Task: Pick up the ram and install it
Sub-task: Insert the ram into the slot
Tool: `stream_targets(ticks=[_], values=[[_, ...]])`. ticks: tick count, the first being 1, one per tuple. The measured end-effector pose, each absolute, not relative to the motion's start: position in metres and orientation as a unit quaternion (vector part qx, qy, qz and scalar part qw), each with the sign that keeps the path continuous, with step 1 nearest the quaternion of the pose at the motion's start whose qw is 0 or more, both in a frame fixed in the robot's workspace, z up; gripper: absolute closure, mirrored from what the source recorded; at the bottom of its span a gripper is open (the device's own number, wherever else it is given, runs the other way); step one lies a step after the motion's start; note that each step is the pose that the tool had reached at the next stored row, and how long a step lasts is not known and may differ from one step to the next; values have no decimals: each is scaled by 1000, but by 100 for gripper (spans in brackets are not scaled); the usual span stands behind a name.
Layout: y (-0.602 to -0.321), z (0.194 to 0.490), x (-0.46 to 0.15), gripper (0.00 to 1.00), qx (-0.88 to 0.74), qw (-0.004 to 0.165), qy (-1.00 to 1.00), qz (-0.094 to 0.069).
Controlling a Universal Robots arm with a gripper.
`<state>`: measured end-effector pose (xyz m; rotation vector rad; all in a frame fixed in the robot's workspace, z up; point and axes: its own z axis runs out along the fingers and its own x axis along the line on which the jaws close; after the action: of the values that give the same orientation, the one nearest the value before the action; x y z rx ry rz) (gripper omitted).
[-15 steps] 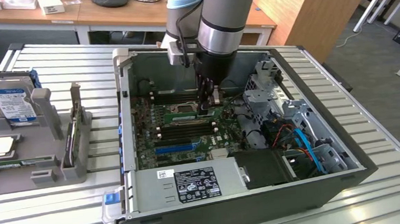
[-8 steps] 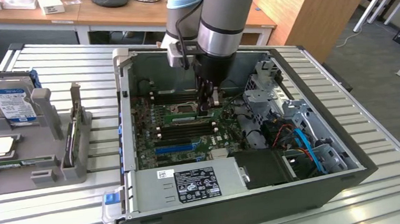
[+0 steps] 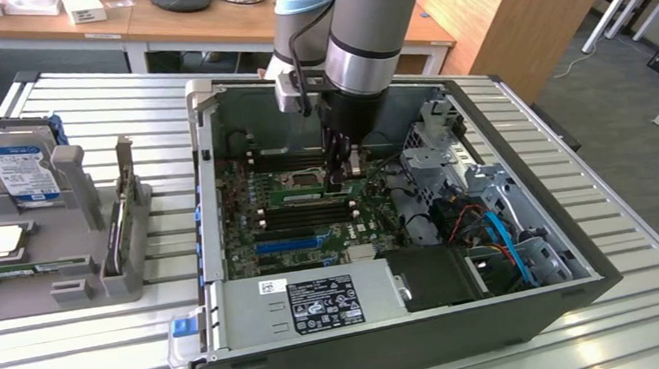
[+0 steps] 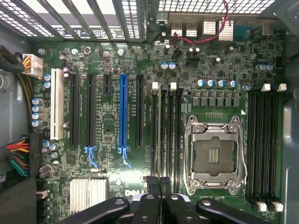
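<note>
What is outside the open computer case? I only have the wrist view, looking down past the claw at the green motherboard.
Observer: On the exterior view's left, a grey plastic holder stands on the slatted metal table beside the black computer case.
Operator: What's in it?
Observer: A silver hard drive with a blue-white label, standing upright.
Operator: And the arm?
Observer: The grey and blue robot arm stands upright over the case, its claw down at the black memory slots.
</note>
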<state>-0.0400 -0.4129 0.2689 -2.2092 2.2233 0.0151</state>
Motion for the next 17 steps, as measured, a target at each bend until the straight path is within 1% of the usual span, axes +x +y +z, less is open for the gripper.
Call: stream_targets(ticks=[17], values=[[-413,265,-40,88,-705,4,709,5]])
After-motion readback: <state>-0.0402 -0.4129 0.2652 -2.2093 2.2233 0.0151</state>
